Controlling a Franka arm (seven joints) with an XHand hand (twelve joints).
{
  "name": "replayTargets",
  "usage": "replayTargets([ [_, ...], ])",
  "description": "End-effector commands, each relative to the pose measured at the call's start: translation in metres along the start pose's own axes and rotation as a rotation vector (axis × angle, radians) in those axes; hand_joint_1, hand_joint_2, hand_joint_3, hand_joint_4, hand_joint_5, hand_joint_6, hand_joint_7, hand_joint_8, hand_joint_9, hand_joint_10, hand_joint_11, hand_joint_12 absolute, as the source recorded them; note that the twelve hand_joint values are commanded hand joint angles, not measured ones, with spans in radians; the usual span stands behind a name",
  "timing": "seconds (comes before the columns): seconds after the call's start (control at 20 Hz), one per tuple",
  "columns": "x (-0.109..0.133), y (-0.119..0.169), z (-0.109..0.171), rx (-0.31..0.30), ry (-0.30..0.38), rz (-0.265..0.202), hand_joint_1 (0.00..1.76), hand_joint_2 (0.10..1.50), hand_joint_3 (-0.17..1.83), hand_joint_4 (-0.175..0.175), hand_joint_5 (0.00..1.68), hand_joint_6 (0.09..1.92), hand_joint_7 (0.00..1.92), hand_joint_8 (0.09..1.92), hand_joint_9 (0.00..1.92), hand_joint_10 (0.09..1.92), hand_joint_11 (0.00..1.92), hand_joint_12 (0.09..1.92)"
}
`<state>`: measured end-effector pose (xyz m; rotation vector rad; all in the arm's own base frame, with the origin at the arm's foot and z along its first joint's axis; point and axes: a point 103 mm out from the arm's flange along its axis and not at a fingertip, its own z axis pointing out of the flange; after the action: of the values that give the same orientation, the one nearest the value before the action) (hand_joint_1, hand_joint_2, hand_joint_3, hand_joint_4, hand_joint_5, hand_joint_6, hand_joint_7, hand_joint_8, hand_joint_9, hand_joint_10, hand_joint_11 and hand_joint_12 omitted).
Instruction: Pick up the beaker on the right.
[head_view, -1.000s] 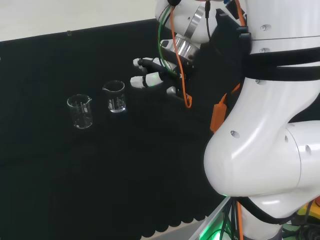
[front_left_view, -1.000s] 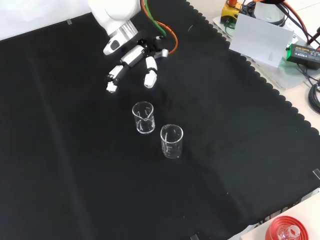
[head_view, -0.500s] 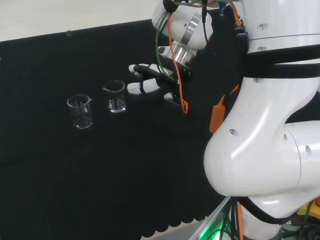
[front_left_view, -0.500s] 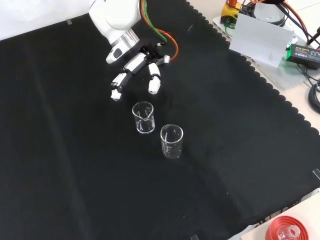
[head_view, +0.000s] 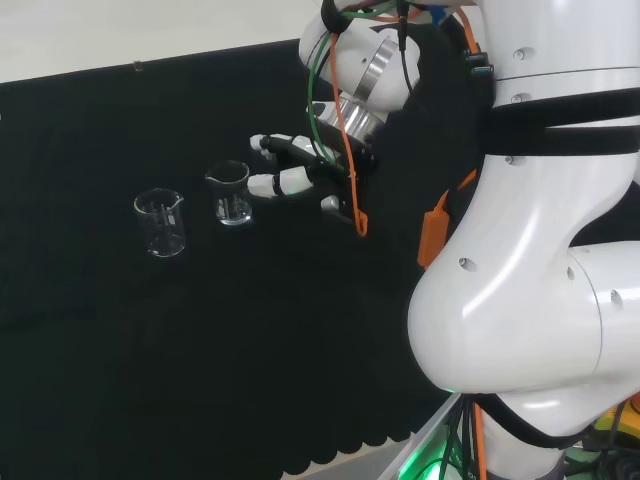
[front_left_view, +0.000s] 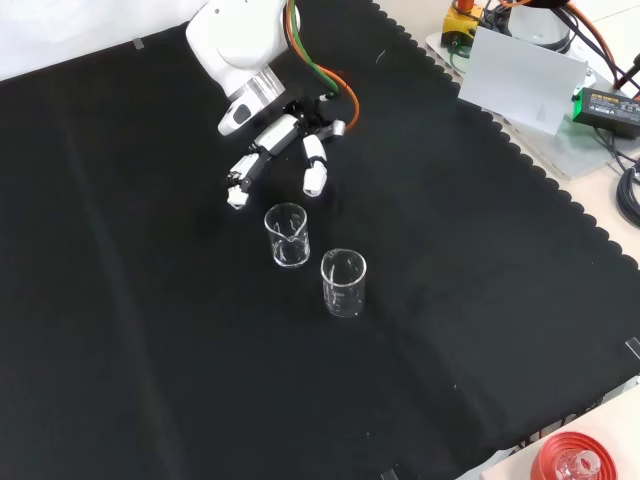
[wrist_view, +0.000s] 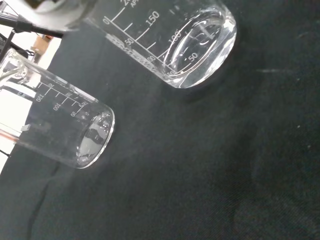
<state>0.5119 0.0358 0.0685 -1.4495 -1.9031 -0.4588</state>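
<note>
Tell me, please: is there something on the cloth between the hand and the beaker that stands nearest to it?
Nothing visible. In the head view only bare black cloth lies between the hand and the nearer beaker; the other beaker stands beyond it.

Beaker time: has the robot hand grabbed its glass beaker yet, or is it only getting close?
Only getting close. The robot hand hangs open just short of the nearer beaker, touching neither it nor the other beaker. Both stand upright on the black cloth. Left to do: close the fingers round the beaker and lift it.
</note>
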Motion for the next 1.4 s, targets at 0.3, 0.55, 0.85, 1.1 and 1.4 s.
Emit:
replayTargets([
  [0.3, 0.004, 0.012, 0.018, 0.024, 0.02, -0.035, 0.79, 0.58, 0.5, -0.058, 0.19, 0.09, 0.09, 0.55, 0.17, 0.66, 0.0, 1.02],
  [0.55, 0.006, 0.019, 0.023, 0.015, 0.024, -0.039, 0.8, 0.57, 0.5, -0.058, 0.19, 0.09, 0.09, 0.55, 0.18, 0.66, 0.0, 1.02],
  [0.85, 0.012, 0.024, 0.029, -0.016, 0.058, -0.065, 0.83, 0.57, 0.5, -0.058, 0.19, 0.09, 0.1, 0.55, 0.19, 0.65, 0.0, 1.03],
  [1.1, 0.012, 0.026, 0.038, -0.017, 0.08, -0.065, 0.84, 0.57, 0.51, -0.057, 0.2, 0.09, 0.13, 0.56, 0.21, 0.65, 0.0, 1.05],
  [1.4, 0.007, 0.024, 0.039, -0.016, 0.091, -0.058, 0.84, 0.57, 0.51, -0.056, 0.21, 0.09, 0.14, 0.56, 0.22, 0.65, 0.0, 1.05],
])
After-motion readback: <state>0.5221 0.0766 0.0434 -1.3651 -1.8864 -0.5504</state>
